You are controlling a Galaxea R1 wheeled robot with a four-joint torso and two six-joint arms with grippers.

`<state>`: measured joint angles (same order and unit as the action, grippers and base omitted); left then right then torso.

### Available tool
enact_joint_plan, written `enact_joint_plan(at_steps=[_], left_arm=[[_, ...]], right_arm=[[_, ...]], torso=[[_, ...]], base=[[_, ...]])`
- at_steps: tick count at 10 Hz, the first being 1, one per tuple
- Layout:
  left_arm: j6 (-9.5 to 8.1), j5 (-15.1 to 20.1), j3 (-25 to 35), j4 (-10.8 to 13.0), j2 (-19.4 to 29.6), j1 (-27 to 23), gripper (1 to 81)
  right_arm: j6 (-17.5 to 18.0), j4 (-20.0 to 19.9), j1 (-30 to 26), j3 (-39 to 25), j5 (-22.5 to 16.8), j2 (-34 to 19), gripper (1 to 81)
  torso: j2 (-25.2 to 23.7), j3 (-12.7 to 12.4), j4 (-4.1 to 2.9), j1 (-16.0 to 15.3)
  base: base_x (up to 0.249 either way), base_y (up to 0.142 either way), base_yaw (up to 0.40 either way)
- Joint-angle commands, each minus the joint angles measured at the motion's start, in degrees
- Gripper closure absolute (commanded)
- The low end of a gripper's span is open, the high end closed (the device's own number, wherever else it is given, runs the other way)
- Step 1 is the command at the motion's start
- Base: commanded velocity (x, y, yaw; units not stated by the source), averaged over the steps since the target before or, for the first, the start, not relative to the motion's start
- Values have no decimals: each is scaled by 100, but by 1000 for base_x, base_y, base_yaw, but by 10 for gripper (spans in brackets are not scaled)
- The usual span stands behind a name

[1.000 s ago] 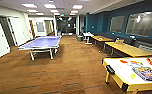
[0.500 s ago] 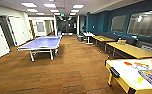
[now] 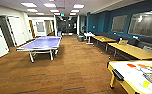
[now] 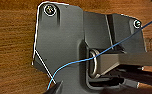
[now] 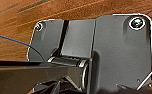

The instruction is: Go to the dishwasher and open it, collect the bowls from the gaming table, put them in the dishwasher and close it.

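The gaming table (image 3: 128, 72) stands at the lower right of the head view, cut off by the picture's edge. It has a white top, yellow sides and a black slot (image 3: 117, 75) at its near end. Coloured orange, yellow and blue shapes (image 3: 147, 71) lie on its top; I cannot make out bowls among them. The dishwasher is out of view. Both wrist views look past the arms' dark plates onto brown wood floor (image 4: 12, 37).
A blue table-tennis table (image 3: 40, 43) stands left of centre. Long wooden tables (image 3: 134, 51) and a dark bench line the blue right wall. White walls and doors (image 3: 14, 30) run along the left. Wood floor (image 3: 77, 65) stretches toward a far corridor.
The whole head picture has shifted slightly, so the camera has moved a little. The gaming table now sits a touch further right and lower. Nothing in the room itself has moved.
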<state>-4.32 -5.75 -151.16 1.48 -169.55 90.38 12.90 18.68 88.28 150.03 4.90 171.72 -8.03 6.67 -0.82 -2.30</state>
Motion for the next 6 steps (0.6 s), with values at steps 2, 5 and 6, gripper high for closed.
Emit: enact_joint_plan(at_steps=[2,5,6], left_arm=[[36,312,17,-16,8,-218,10],[36,312,17,-7,8,-210,10],[36,312,17,-7,8,-218,10]], right_arm=[[-15,66,-280,-45,-226,-38,10],[-15,57,-280,-45,-226,-30,10],[-15,57,-272,-45,-226,-21,10]], torso=[[2,0,0,0],[2,0,0,-2],[2,0,0,-2]], base=[[145,0,0],[145,0,0],[145,0,0]])
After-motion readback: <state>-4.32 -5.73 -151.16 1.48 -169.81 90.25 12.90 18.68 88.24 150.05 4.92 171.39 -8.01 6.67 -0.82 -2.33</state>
